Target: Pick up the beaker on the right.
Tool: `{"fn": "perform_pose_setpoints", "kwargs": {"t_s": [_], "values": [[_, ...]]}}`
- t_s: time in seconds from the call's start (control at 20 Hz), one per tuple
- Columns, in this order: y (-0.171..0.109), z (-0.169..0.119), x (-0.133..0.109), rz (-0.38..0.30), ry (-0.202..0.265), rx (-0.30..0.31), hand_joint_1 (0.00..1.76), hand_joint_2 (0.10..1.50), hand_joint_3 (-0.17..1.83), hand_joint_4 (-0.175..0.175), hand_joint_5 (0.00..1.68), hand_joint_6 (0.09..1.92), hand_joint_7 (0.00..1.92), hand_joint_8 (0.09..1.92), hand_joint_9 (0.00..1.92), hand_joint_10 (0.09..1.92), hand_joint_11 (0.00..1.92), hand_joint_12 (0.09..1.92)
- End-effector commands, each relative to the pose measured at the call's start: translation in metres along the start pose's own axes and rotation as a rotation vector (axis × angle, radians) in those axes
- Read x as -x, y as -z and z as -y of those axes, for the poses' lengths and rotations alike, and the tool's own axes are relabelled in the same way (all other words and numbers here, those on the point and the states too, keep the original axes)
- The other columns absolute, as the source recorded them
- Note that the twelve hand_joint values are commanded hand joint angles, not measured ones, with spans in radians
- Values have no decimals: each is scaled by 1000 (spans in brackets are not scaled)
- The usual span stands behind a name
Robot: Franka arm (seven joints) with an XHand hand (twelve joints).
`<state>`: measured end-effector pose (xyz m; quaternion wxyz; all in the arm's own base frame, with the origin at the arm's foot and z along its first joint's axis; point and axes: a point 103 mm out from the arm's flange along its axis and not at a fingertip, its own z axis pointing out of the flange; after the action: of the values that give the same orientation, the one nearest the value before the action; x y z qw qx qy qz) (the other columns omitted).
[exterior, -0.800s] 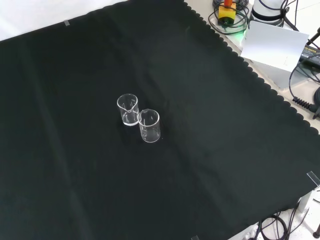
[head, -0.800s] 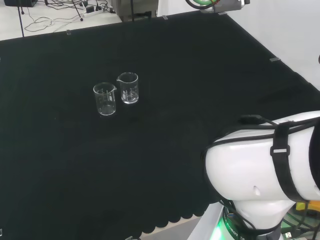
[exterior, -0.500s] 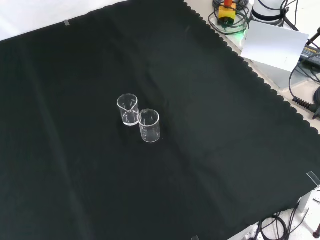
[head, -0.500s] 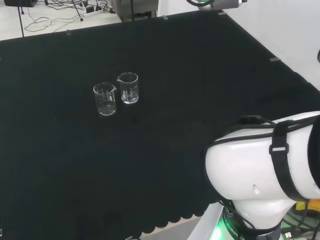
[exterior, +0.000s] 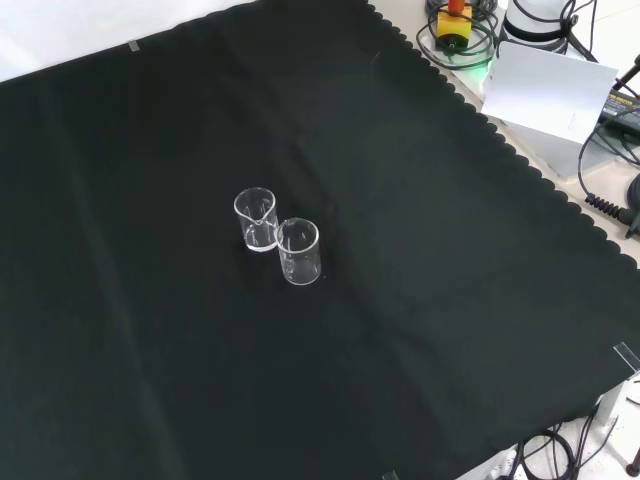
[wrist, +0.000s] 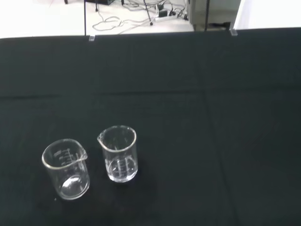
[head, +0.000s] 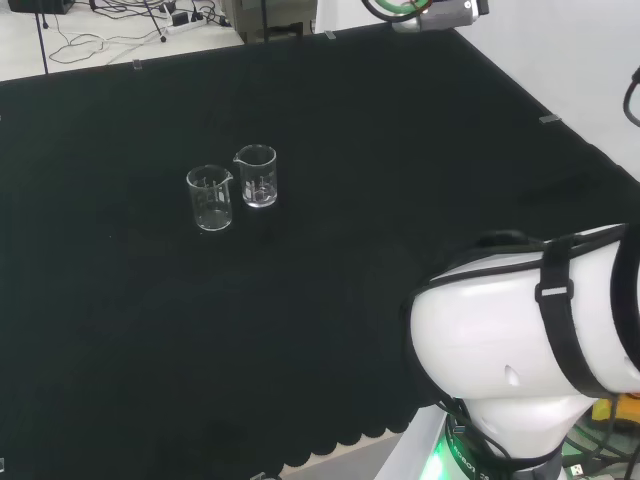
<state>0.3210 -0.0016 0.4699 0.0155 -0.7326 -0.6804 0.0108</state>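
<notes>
Black cloth (head: 400, 150) covered the bench. Two clear beakers stood upright, just beside each other, mid-cloth: right beaker (head: 257, 176) and left beaker (head: 210, 198) in head view. The left one looked empty; the right one held a little clear liquid. Hand's finger state: cannot tell.

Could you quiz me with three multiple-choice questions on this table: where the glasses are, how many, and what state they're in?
1. Where do the beakers stand in the head view?
A. left of the white arm link
B. on the bare floor
C. stacked in one another

2. How many beakers are on the cloth?
A. one
B. two
C. four

3. What state are they in?
A. tipped over
B. broken
C. upright, one with a little clear liquid

Answers: 1 A, the left beaker and right beaker stand left of the arm link; 2 B, two on the black cloth; 3 C, both stand mouth up, a little clear liquid in the right one.
</notes>
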Motion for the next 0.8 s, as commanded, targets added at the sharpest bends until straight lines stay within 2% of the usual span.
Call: {"fn": "perform_pose_setpoints", "kwargs": {"t_s": [0.05, 0.25, 0.55, 0.7, 0.8], "values": [[-16, -7, 18, -10, -65, -8, 50, 1274, 302, -20, 339, 103, 9, 485, 108, 633, 0, 1189], [-30, -26, 25, -30, -68, -22, 53, 1273, 297, -21, 340, 100, 9, 485, 109, 633, 0, 1190], [-54, -79, 37, -71, -62, -39, 73, 1270, 283, -24, 341, 87, 13, 487, 113, 635, 0, 1191], [-62, -110, 45, -99, -42, -33, 86, 1265, 277, -25, 340, 87, 14, 487, 115, 636, 0, 1193], [-70, -127, 51, -113, -26, -10, 179, 1214, 251, -25, 330, 87, 27, 495, 136, 645, 0, 1211]]}}
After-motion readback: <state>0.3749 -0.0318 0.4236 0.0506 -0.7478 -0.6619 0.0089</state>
